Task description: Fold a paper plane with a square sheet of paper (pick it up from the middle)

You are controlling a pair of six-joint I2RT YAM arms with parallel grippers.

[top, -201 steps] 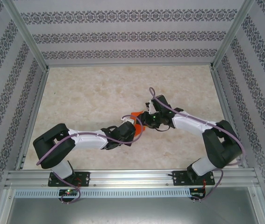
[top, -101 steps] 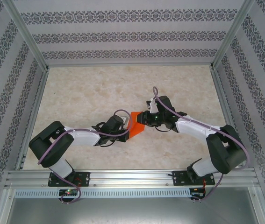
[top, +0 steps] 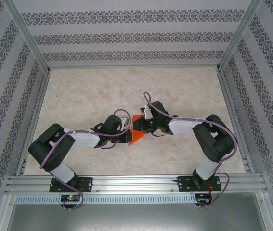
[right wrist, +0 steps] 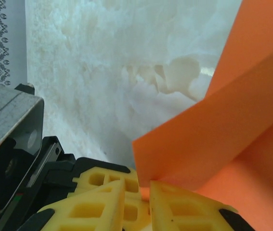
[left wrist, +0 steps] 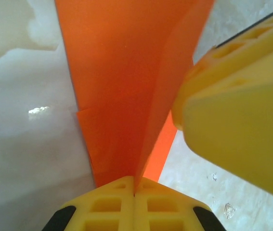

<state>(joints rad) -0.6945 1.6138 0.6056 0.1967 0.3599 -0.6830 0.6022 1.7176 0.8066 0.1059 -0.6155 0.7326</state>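
At table (top: 78,96) centre, paper (top: 134,136) stands between the grippers: left gripper (left wrist: 134,191) pinches its folded edge; right gripper (right wrist: 137,190), jaws narrow, straddles a corner, grip unconfirmed.

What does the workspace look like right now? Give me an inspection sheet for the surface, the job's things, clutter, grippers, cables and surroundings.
Surface: beige marbled tabletop, no damage seen.
Job's things: thin bright orange paper sheet, partly folded, between the two grippers at mid-table.
Clutter: nothing seen.
Grippers: left gripper shut on the sheet along a fold; right gripper has its jaws nearly together around a paper edge, and whether it is clamped cannot be told.
Cables: purple cables run along both arms and loop near the wrists.
Surroundings: patterned wall panels on three sides, aluminium frame rails along the near edge.
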